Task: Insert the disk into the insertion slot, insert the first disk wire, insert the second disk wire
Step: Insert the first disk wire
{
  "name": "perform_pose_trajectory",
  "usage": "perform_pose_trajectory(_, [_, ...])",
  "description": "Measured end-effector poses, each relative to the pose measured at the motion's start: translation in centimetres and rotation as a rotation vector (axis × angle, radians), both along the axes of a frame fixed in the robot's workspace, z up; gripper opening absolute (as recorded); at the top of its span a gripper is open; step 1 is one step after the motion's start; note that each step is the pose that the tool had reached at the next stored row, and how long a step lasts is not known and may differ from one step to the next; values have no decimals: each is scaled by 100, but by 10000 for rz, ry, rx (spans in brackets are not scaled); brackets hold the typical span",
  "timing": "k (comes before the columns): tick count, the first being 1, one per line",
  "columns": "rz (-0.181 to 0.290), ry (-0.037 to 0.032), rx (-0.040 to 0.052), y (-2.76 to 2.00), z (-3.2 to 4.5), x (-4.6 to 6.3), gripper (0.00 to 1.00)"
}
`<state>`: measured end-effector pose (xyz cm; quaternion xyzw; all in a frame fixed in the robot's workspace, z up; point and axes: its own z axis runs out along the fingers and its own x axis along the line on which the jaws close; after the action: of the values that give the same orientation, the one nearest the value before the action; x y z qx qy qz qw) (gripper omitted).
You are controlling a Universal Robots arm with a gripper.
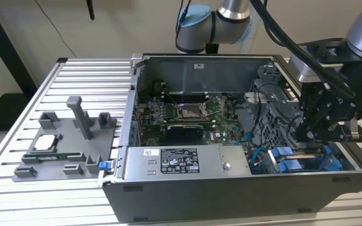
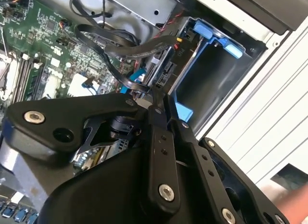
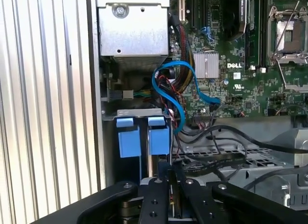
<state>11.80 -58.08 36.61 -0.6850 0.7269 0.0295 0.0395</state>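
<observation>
Ribbed aluminium tabletop (image 1: 74, 70) carries an open computer case (image 1: 231, 202), and toward the exterior view's left we see a grey fixture (image 1: 79, 117). Inside the case lie the green motherboard (image 1: 187, 113) and, along the near wall, the silver power-supply box (image 1: 181, 162). At the exterior view's right the arm reaches down into the case, and its gripper (image 1: 322, 136) hangs over the grey drive cage (image 3: 139, 112).

In the first wrist view, 2 blue carrier frames (image 3: 144, 137) stand side by side in that cage, each seated in its compartment. We cannot tell which of the 2 holds the disk. A light blue cable (image 3: 168, 89) loops between the cage and the motherboard.

In both wrist views the gripper (image 3: 174, 175) (image 2: 161, 98) has its fingers drawn close together, with only a thin gap left. In the second wrist view their tips sit at the end of a black wire (image 2: 106, 38) that curls across from the board. We cannot tell whether that wire is pinched between them.
</observation>
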Motion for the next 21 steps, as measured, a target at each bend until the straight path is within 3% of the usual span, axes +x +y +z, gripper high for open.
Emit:
perform_pose_trajectory(2, [-1, 0, 0, -26, -7, 5, 0])
perform_pose_trajectory(9, [0, 0, -1, -28, -11, 6, 0])
perform_pose_trajectory(21, [5, 0, 2, -29, -130, 110, 0])
